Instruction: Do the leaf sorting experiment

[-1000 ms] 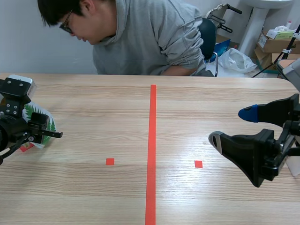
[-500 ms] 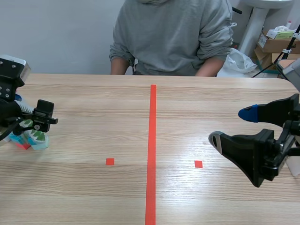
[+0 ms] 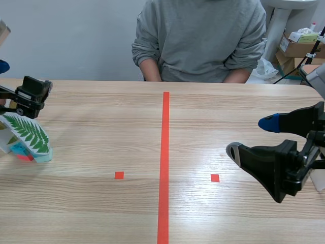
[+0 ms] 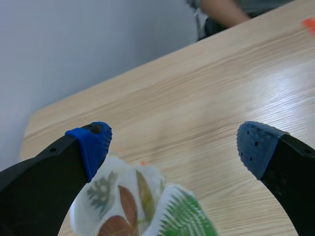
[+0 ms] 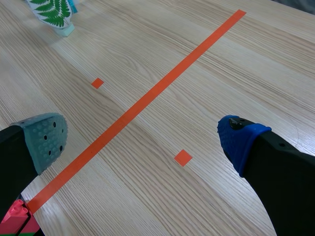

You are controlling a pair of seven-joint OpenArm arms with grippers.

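A small pile of laminated leaf cards (image 3: 29, 138) lies at the table's left edge, with a green fern card on top. The wrist view shows the same leaf cards (image 4: 129, 202), brown and green, on the wood just below and between my left gripper's fingers. My left gripper (image 4: 174, 147) hangs open above them and holds nothing. In the scene view the left arm (image 3: 30, 95) is raised over the pile. My right gripper (image 3: 251, 137) stands open over the table's right side, far from the cards (image 5: 53, 11), and is empty (image 5: 142, 140).
A person in a grey hoodie (image 3: 203, 40) sits across the table, arms near the far edge. An orange-red tape line (image 3: 165, 168) runs down the middle. A pink and red block (image 5: 17, 221) sits beside my right gripper's grey finger.
My left gripper has opened and lifted off the leaf cards, which now lie on the table. The person has sat up straight. The right arm has kept still.
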